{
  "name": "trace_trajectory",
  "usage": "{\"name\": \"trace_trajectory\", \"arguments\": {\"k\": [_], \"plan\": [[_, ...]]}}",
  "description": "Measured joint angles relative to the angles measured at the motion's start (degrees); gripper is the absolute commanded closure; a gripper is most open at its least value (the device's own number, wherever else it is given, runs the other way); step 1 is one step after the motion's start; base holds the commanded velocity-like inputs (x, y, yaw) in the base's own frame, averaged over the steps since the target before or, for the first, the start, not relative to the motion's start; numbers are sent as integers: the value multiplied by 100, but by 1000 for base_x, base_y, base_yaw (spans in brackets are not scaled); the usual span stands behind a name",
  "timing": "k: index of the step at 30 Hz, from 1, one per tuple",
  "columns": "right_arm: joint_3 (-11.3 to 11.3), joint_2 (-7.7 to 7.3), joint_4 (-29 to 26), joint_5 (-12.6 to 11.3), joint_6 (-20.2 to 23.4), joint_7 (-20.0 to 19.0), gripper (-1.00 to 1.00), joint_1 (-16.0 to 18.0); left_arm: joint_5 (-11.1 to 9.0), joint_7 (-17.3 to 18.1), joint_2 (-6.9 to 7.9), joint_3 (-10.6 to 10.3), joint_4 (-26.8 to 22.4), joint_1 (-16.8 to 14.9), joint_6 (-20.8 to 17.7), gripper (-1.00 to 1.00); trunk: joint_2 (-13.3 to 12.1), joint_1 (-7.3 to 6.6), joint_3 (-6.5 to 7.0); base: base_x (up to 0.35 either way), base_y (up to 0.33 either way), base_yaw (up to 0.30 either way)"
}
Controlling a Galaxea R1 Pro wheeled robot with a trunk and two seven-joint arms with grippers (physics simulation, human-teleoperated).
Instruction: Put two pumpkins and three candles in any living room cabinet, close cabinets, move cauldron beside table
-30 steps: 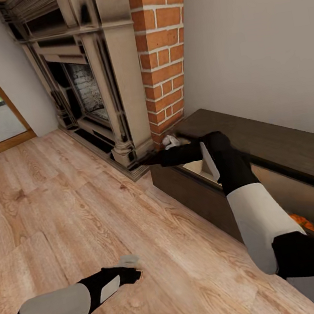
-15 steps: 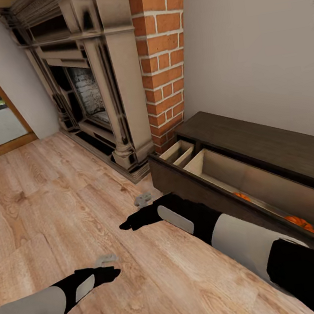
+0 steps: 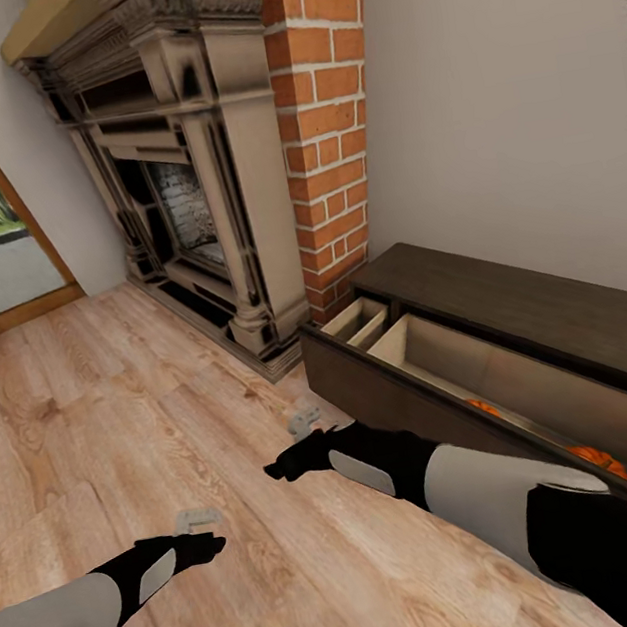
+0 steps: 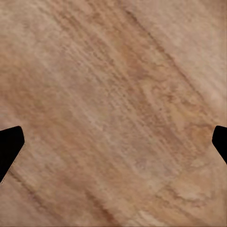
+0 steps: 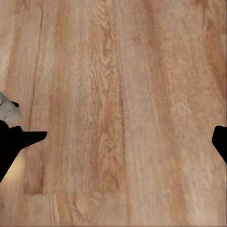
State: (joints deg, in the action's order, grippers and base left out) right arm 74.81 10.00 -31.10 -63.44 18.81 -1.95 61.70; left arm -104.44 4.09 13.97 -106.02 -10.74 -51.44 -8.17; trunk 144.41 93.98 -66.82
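While no writing shows, both claws spread over floor (image 3: 116,406), cabinet (image 3: 514,302) drawer open, pumpkins (image 3: 595,457) inside.

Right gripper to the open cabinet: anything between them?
Head view: only bare wood floor between the right gripper and the cabinet front. The gripper hangs open just short of it, holding nothing.

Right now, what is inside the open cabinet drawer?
The cabinet drawer stands open, light beige inside. Two orange pumpkins peek above its front edge, with an empty divided compartment at the fireplace end. The drawer front and right arm cover the rest; no candles visible.
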Motion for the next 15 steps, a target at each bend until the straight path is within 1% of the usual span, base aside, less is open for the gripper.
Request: {"name": "trace_trajectory", "arguments": {"k": [2, 4, 7, 11, 14, 15], "plan": [[120, 0, 120, -62, -149, 1, -100, -71, 4, -5, 2, -2, 0, 0, 1, -100, -3, -5, 44, 0, 0, 0], [187, 0, 227, -102, -290, 1, -100, -141, 6, -6, 4, -6, 0, 0, 1, -100, -5, -10, 89, 0, 0, 0], [237, 0, 327, -126, -468, 19, -100, -243, 8, -7, 10, -10, 3, 0, 1, -100, -9, -18, 155, 0, 0, 0], [291, 0, 422, -134, -826, 55, -100, -504, 8, -14, 42, -12, 3, 0, 8, -100, -15, -28, 244, 0, 0, 0], [354, 0, 473, -134, -985, 60, -100, -594, 8, -14, 47, -13, 5, 0, 9, -100, -19, -36, 310, 0, 0, 0], [433, -2, 649, -136, -1269, 64, -100, -820, 8, -16, 43, -12, 0, 0, 3, -100, -20, -35, 310, 0, 0, 0]]}}
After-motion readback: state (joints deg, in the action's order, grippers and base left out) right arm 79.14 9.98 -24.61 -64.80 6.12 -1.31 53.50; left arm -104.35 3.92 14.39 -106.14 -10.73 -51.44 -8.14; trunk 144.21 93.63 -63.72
